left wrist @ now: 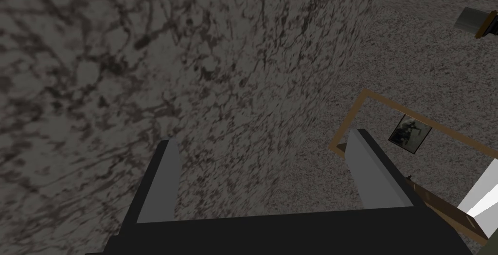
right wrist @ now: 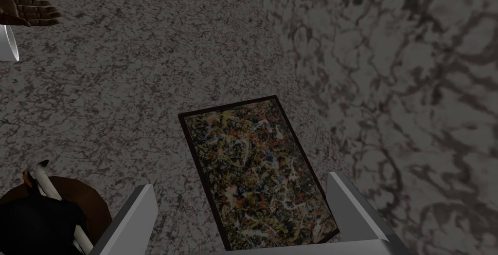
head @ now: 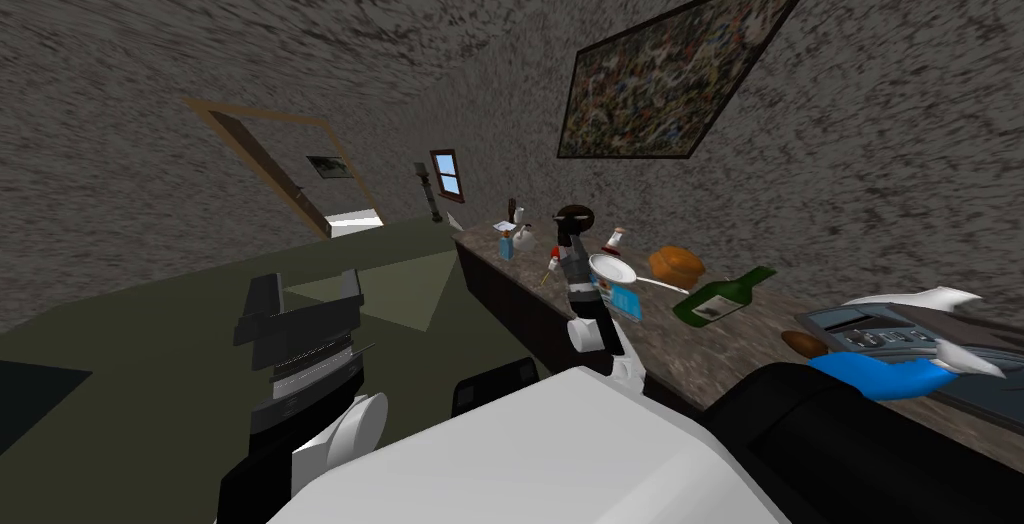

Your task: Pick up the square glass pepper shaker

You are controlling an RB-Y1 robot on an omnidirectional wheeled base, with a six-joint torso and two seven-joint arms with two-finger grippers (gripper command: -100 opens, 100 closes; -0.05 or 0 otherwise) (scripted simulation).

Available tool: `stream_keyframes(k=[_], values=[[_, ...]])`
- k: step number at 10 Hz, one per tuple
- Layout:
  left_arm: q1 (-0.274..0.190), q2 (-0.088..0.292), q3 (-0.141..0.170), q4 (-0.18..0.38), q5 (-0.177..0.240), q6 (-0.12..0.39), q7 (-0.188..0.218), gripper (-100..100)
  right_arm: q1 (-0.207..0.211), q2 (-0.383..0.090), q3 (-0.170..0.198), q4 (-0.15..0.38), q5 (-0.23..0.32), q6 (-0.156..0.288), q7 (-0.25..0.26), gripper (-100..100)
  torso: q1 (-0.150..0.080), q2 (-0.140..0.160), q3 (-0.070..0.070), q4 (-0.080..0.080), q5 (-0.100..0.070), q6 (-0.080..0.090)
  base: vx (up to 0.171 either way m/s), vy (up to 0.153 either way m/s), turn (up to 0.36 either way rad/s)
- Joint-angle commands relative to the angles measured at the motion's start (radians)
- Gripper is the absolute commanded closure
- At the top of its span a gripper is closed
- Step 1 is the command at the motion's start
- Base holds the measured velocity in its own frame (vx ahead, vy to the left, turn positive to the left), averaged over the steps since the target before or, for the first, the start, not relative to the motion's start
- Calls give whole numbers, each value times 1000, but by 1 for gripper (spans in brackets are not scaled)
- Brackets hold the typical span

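The pepper shaker (head: 612,241) shows as a small jar with a pale cap and a dark reddish body. It is too small to tell its square sides or its glass. It stands toward the back of the counter (head: 700,353), close to the speckled wall and just behind a white bowl (head: 612,269). It sits between a dark brown round holder (head: 575,215) and an orange-brown lump (head: 677,264).

The right arm stands upright at the counter's front edge, beside the holder. The right end effector (right wrist: 240,183) points up at the wall's painting (right wrist: 272,135), fingers wide apart and holding nothing.

A green bottle (head: 722,298) lies on its side further along, with bare counter between it and the front edge. The left end effector (head: 306,296) hangs wide open over the dark green floor (head: 130,348), well apart from the counter. Open floor runs from there to a doorway (head: 300,173).
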Motion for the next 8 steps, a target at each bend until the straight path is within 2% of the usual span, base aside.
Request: stream_keyframes(k=[1, 2, 3, 6, 7, 8], values=[[0, 0, 0, 0, 0, 0, 0, 0, -33, -17, -20, 36, -29, 46, -37, -100, 0, 0, 0, 0, 0, 0, -97, 42, 4], [0, 0, 0, 0, 0, 0, 0, 0, -54, -27, -35, 68, -51, 70, -63, -100, 1, 0, 0, 0, 0, 0, -118, 15, 0], [0, 0, 0, 0, 0, 0, 0, 0, -54, -27, -35, 68, -51, 71, -63, -100, -1, 2, 1, 0, 0, 0, -92, -5, 4], [0, 0, 0, 0, 0, 0, 0, 0, -129, -51, -83, 164, -126, 154, -150, -100, 0, 0, 0, 0, 0, 0, -100, 27, 2], [0, 0, 0, 0, 0, 0, 0, 0, -129, -51, -83, 180, -126, 157, -150, -100, 0, 2, 1, 0, 0, 0, -97, 7, 4], [0, 0, 0, 0, 0, 0, 0, 0, -158, -58, -100, 218, -154, 188, -181, -100, -1, 1, 1, 0, 0, 0, -82, 3, 5]])
